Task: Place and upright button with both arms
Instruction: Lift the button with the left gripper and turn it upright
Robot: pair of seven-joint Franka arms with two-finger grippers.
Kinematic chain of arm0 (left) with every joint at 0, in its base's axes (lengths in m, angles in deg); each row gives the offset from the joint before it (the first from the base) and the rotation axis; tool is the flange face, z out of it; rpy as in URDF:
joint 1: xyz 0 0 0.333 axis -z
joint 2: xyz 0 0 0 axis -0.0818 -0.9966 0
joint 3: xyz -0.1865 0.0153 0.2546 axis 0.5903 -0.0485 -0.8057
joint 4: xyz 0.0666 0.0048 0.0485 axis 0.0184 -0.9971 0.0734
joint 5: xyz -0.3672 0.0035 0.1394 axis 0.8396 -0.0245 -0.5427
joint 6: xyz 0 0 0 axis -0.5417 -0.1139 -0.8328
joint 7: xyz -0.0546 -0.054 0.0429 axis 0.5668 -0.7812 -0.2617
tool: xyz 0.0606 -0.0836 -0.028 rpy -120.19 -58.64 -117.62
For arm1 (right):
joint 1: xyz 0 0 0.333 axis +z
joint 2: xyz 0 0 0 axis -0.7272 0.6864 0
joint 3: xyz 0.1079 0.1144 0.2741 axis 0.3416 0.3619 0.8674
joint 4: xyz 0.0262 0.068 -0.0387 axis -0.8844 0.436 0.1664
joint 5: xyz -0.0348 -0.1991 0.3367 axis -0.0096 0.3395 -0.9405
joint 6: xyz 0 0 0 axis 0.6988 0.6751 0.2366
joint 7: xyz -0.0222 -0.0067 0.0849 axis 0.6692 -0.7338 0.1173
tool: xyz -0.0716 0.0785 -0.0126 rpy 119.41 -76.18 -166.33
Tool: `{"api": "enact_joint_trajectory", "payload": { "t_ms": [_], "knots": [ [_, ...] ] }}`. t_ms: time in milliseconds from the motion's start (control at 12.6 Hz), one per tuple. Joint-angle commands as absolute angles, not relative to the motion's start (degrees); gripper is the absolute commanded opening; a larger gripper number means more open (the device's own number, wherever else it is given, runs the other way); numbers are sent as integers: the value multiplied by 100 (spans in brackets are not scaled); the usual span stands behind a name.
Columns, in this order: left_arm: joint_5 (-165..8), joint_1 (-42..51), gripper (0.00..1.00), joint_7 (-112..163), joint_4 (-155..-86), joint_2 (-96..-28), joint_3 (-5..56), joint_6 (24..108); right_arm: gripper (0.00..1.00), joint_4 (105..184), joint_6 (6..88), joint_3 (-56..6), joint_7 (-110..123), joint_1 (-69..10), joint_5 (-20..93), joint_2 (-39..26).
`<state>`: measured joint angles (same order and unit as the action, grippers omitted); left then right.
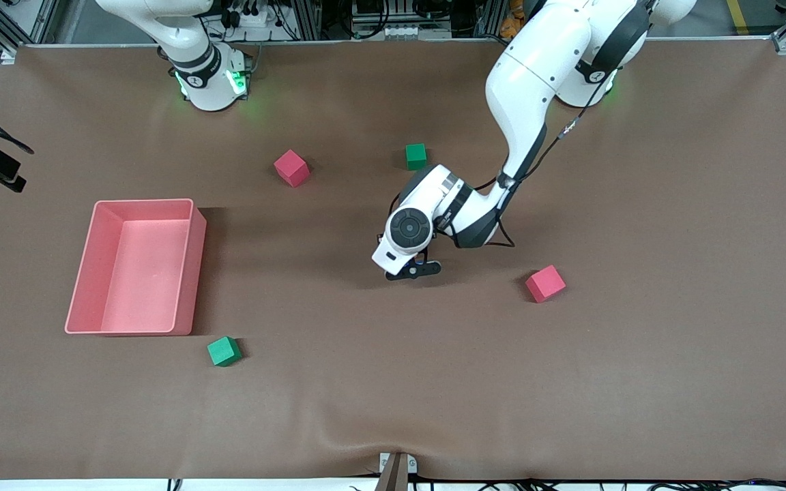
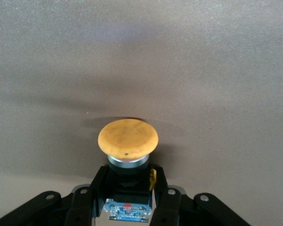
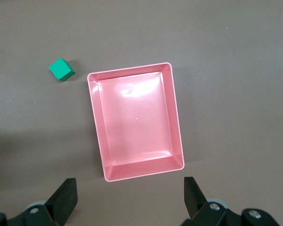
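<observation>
The button (image 2: pixel 128 137) has a round orange cap on a metal ring and a black body. My left gripper (image 2: pixel 128 181) is shut on the black body, with the cap pointing away from the wrist. In the front view the left gripper (image 1: pixel 412 270) is low over the middle of the brown table, and the hand hides the button there. My right gripper (image 3: pixel 129 188) is open and empty, high above the pink tray (image 3: pixel 177 117). Both arms' bases show in the front view.
The pink tray (image 1: pixel 192 273) stands toward the right arm's end. A green cube (image 1: pixel 223 351) lies nearer the front camera than the tray and also shows in the right wrist view (image 3: pixel 62 69). Pink cubes (image 1: pixel 291 168) (image 1: pixel 545 284) and another green cube (image 1: pixel 416 156) lie around the left arm.
</observation>
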<state>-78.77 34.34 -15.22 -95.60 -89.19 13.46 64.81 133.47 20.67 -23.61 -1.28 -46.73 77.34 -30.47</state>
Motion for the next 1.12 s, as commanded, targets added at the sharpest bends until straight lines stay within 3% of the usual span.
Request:
{"api": "enact_joint_trajectory", "payload": {
  "t_ms": [0, 398, 796, 1035],
  "knots": [
    [-7772, 3468, 0, -1568, -9422, -8871, 1301, 6462, 100, 13263, 2049, -2375, 0, -4683, 7647, -3011],
    [-8226, 3678, 0, -2128, -9414, -8476, 1196, 6882, 100, 13272, 1970, -2358, 160, -4701, 7234, -3011],
    [-10844, 4530, 0, -4341, -9414, -8528, 792, 7805, 100, 13254, 1979, -2384, 160, -4762, 6698, -2897],
    [-12110, 4847, 0, -5467, -9414, -8510, 686, 7842, 100, 13254, 1918, -2384, 160, -4789, 6645, -2853]
  ]
}}
